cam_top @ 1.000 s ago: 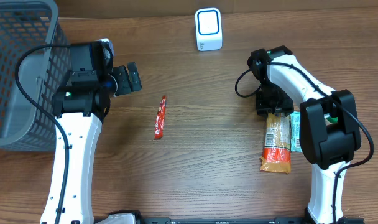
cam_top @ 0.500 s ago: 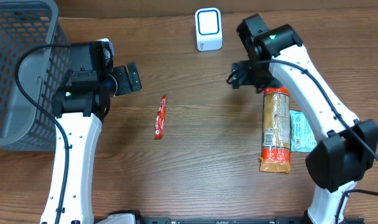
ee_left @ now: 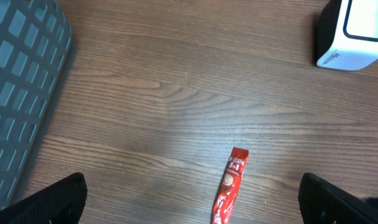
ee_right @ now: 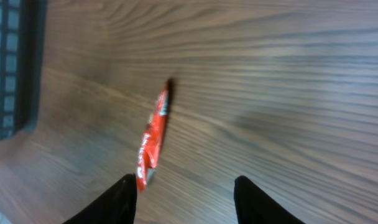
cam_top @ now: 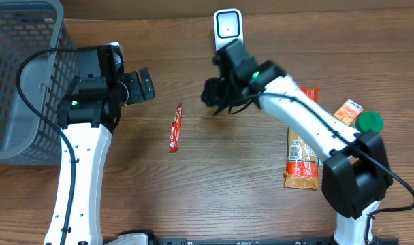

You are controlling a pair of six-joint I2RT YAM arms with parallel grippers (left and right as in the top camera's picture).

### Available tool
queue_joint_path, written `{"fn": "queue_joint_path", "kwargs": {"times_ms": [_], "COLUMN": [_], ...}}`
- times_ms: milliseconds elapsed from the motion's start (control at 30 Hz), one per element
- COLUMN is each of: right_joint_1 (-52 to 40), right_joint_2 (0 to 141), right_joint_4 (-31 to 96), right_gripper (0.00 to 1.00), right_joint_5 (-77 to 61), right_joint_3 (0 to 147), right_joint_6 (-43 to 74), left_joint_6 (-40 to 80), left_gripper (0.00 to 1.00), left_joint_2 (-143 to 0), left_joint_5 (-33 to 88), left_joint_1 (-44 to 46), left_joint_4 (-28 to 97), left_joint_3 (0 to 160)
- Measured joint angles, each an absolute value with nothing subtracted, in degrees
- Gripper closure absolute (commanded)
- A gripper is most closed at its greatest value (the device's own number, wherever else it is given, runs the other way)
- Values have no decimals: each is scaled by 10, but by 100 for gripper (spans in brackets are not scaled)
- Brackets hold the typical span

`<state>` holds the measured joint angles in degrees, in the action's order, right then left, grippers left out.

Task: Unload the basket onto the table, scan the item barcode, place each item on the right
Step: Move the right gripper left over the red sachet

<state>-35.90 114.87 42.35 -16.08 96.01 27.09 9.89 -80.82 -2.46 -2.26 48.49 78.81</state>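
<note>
Overhead, basket [cam_top: 23,75] and scanner [cam_top: 228,30] stand well apart from the slim red sachet [cam_top: 175,128]. Both gape empty: left end effector [cam_top: 140,86], right end effector [ee_right: 186,196].

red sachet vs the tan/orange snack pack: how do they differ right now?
Size: the red sachet is slim and short; the snack pack is far wider and longer. Colour: sachet mostly red; pack tan with orange ends. View: sachet fully exposed; pack partly hidden under the right arm. Shared: both lie flat on the table, neither held.
</note>
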Motion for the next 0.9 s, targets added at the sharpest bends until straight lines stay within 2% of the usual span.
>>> {"fn": "queue_joint_path", "kwargs": {"times_ms": [467,600,900], "right_joint_1": [-490,-523,-552], "right_joint_2": [1149,1151,1193], "right_joint_4": [39,4,-27], "right_gripper": [50,45,46], "right_joint_5": [-62,-6,39], "right_joint_3": [741,727,727], "right_joint_6": [298,300,300], "left_joint_6": [99,99,99], "left_gripper": [0,0,0], "left_joint_2": [-808,-808,-808], "left_joint_5": [-25,-25,-25], "left_joint_1": [-23,-22,-22], "left_joint_4": [485,485,485], "left_joint_3": [788,788,788]}}
